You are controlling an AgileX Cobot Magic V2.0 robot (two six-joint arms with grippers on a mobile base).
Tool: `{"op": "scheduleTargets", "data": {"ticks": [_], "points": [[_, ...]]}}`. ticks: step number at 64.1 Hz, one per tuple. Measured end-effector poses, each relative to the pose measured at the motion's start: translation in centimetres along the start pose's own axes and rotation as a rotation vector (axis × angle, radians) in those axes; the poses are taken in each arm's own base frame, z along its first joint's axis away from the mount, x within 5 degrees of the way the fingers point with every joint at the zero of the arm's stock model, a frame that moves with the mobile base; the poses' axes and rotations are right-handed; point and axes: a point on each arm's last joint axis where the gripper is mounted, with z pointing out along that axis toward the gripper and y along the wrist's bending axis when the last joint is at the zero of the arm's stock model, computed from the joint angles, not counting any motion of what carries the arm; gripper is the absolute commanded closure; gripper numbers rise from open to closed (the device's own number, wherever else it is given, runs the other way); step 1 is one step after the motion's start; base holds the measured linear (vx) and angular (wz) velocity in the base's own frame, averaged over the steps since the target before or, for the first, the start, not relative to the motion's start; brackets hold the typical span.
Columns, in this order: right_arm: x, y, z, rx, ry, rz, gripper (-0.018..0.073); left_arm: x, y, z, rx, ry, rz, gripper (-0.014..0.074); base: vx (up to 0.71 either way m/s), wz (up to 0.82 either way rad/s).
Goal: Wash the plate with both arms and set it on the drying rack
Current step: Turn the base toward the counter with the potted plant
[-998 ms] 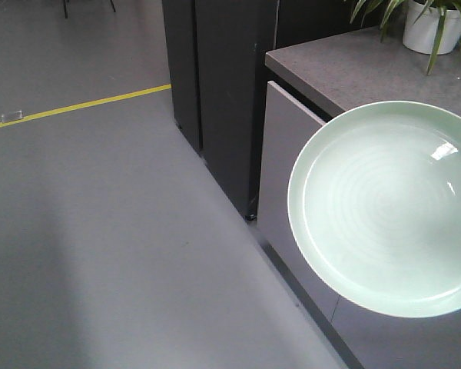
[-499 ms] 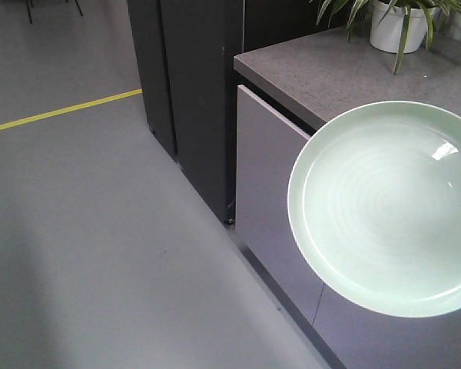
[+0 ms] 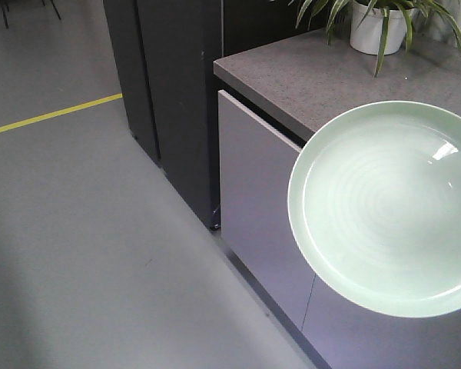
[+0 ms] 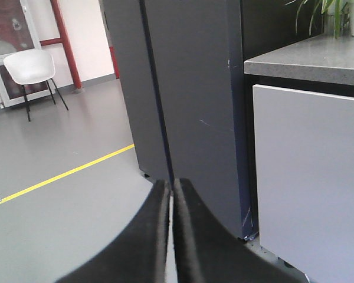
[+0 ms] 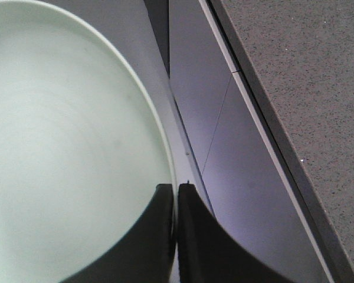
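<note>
Right gripper (image 5: 176, 193): jaws clamped on the rim of the plate (image 5: 65, 141) - black fingers meet on its edge at bottom centre of the right wrist view.
Left gripper (image 4: 171, 187): jaws pressed together with only a thin slit between, nothing in them, bottom centre of the left wrist view.
Plate: pale mint green with faint rings in the centre. It fills the right half of the front view, face toward the camera, and is cut off by the right edge.
Countertop (image 3: 307, 73): grey speckled, upper right of the front view, partly covered by the plate's top.
Cabinet front (image 3: 253, 192): pale grey panel below the countertop, left of the plate.
Tall cabinet (image 3: 177, 92): dark, upper centre, just beside the countertop.
Potted plant (image 3: 373, 27): white pot on the countertop, top right.
Floor (image 3: 84, 254): grey - yellow line (image 3: 54, 114) at upper left.
Chair (image 4: 29, 65): white, upper left of the left wrist view.
</note>
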Motion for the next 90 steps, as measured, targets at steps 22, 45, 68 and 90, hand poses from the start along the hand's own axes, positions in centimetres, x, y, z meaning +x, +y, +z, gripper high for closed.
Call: {"op": "scheduleTargets", "data": {"ticks": [22, 45, 68, 90], "points": [[0.00, 0.00, 0.00, 0.000, 0.000, 0.000, 0.0567, 0.00, 0.00, 0.00, 0.000, 0.000, 0.000, 0.0594, 0.06, -0.10], [0.00, 0.00, 0.00, 0.000, 0.000, 0.000, 0.0567, 0.00, 0.00, 0.00, 0.000, 0.000, 0.000, 0.0594, 0.05, -0.13], [0.00, 0.00, 0.00, 0.000, 0.000, 0.000, 0.0567, 0.00, 0.00, 0.00, 0.000, 0.000, 0.000, 0.0594, 0.04, -0.16], [0.00, 0.00, 0.00, 0.000, 0.000, 0.000, 0.0567, 0.00, 0.00, 0.00, 0.000, 0.000, 0.000, 0.0594, 0.05, -0.18]]}}
